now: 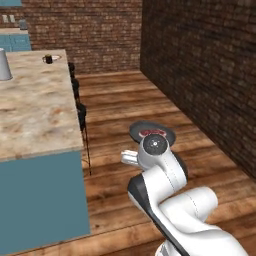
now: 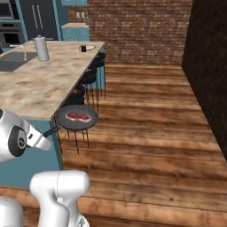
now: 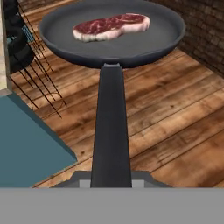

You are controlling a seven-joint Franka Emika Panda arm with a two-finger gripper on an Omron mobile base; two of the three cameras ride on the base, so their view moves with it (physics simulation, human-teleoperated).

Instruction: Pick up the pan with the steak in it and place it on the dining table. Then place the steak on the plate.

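- The pan [image 3: 131, 41] was held up in the air above the wooden floor [image 2: 150, 133], carried by its long black handle [image 3: 110, 127].
- The gripper [image 3: 111, 180] was clenched on the near end of that handle; in the hand view the handle ran straight up from between the finger tips to the pan's bowl.
- The steak [image 3: 111, 27] lay flat inside the pan, near the middle of the bowl, red with a pale fatty edge.
- From the right base view, the pan [image 2: 76, 118] with the steak [image 2: 78, 117] hung just beside the near corner of the dining table [image 2: 40, 88], over the floor and not over the table top.
- From the left base view, the pan [image 1: 150, 131] showed just beyond the arm's wrist, partly hidden by it, with a sliver of the steak [image 1: 152, 131] visible.
- The table top [image 1: 35, 105] was speckled beige stone on a teal base, and black stools [image 2: 91, 77] stood along its floor-side edge.
- On the table stood a grey-white paper towel roll, and at the far end a small black cup [image 2: 83, 48] just beside a plate [image 2: 90, 47], which was too small to make out clearly.
- Brick walls [image 1: 200, 65] closed the room behind and to the right.
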